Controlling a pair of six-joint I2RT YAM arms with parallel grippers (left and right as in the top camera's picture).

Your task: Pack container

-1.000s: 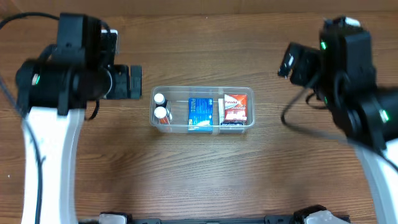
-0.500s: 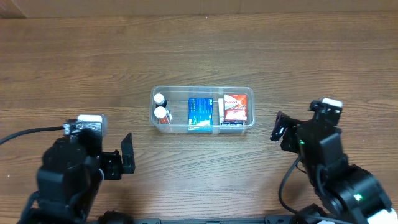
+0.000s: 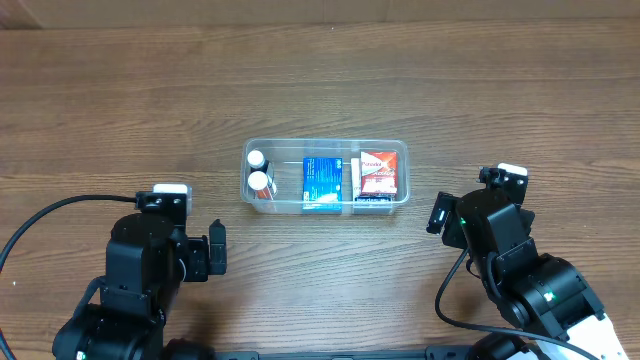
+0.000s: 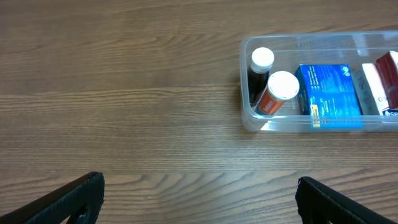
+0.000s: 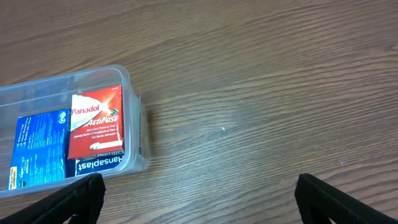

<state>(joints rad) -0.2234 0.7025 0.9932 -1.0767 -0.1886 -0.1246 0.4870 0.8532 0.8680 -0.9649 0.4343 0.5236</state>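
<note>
The clear plastic container [image 3: 396, 150] sits mid-table. It holds two white-capped bottles [image 3: 259, 180] at its left end, a blue box [image 3: 321, 180] in the middle, and a red and white Panadol box [image 3: 378, 172] over a dark blue Hansaplast box [image 5: 93, 166] at the right. My left gripper [image 3: 214, 249] is open and empty, near the front edge, left of the container; it also shows in the left wrist view [image 4: 199, 200]. My right gripper [image 3: 438, 212] is open and empty, just right of the container's right end; it also shows in the right wrist view [image 5: 198, 199].
The wooden table [image 3: 320, 80] carries nothing else. Black cables trail from both arms near the front edge.
Both arms have drawn back from the far side of the table toward the front edge. The container and its contents have not moved.
</note>
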